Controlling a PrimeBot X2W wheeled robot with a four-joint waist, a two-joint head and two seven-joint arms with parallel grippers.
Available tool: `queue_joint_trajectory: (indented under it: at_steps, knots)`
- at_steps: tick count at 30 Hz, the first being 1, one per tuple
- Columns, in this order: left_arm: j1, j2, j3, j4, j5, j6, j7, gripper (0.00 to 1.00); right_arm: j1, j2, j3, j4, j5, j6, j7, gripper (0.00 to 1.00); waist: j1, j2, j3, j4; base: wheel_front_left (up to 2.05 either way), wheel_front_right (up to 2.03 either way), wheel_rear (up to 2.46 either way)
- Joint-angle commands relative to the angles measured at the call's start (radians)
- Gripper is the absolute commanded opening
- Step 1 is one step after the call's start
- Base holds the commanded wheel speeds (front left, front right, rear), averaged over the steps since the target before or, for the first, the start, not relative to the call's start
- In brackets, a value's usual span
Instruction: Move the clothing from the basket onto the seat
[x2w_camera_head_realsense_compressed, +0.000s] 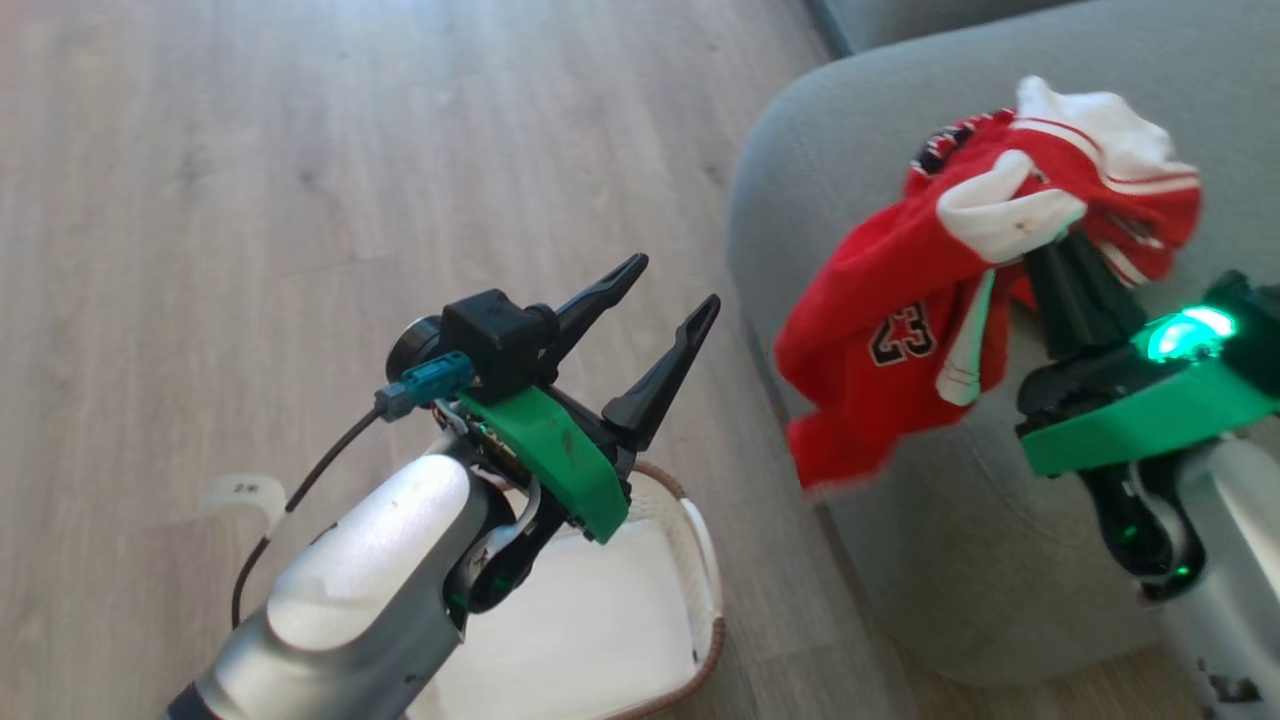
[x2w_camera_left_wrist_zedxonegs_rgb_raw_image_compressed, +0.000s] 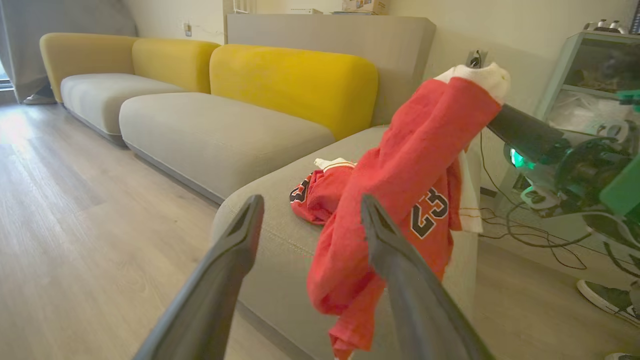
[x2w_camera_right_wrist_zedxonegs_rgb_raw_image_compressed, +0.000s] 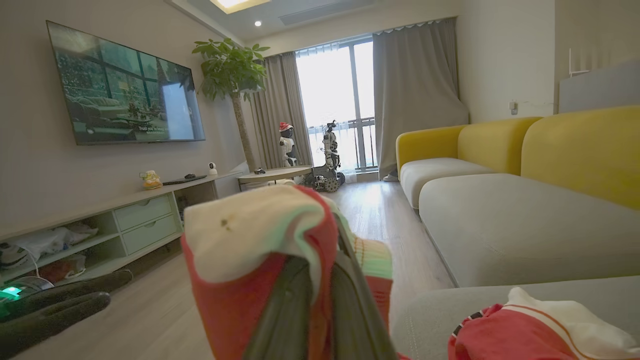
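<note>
While one red garment (x2w_camera_left_wrist_zedxonegs_rgb_raw_image_compressed: 322, 192) is lying crumpled on the seat (x2w_camera_head_realsense_compressed: 800, 180), back from its rounded corner, a second red garment (x2w_camera_head_realsense_compressed: 880, 300) is being held up over that corner by the right pincer (x2w_camera_right_wrist_zedxonegs_rgb_raw_image_compressed: 324, 285). Its two dark fingers are being kept closed on a bunched fold of white trim and red cloth. Most of this second piece is hanging free, draping down past the seat's front edge, and it is not being seen to rest on the cushion. The left pincer (x2w_camera_head_realsense_compressed: 673, 282) is being held wide open and empty, off the seat on its floor side. The basket (x2w_camera_head_realsense_compressed: 705, 560) is standing on the wooden floor (x2w_camera_head_realsense_compressed: 200, 200) just beside the seat's corner. Only a flat white base is being shown inside it, though part of it is being hidden by the left forearm (x2w_camera_head_realsense_compressed: 370, 560). The task is therefore being judged as nearly done: one piece is delivered, one is in the air awaiting release, and nothing red is visibly left to fetch.

Both garments are being read as soft, thin jersey knit that is collapsing into loose folds, with white stripes and a black-and-white number 23. The seat is being shown as matte grey-green upholstery, full and rounded, with a stitched seam along its edge. The basket is being shown as oval and white, with a brown woven rim.
</note>
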Motion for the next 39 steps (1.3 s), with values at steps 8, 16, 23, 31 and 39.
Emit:
queue_joint_trajectory:
  at_steps: [8,16,23,31,39]
  knots:
    - [-0.033,0.027,0.034,-0.034,0.004,0.002,-0.018,1.0,0.052,-0.018,-0.052,-0.111,-0.028,0.007,-0.006,0.0,0.0,0.0,0.022,-0.099,0.0,0.0,0.0]
    - [-0.035,0.032,0.026,-0.029,0.009,0.004,-0.021,1.0,0.131,0.007,-0.109,-0.178,-0.049,0.007,-0.006,0.0,0.0,0.0,0.037,-0.162,0.0,0.0,0.0]
    - [-0.038,0.032,0.017,-0.02,0.015,0.007,-0.023,1.0,0.164,0.03,-0.128,-0.213,-0.063,0.007,-0.006,0.0,0.0,0.0,0.048,-0.197,0.0,0.0,0.0]
    - [-0.041,0.036,0.008,0.012,0.019,0.013,-0.016,1.0,0.139,0.026,-0.131,-0.229,-0.073,0.007,-0.006,0.0,0.0,0.0,0.064,-0.213,0.0,0.0,0.0]
    - [-0.055,0.037,0.003,0.036,0.018,0.009,-0.014,1.0,-0.016,-0.02,-0.13,-0.236,-0.094,0.007,-0.005,0.0,0.0,0.0,0.098,-0.208,0.0,0.0,0.0]
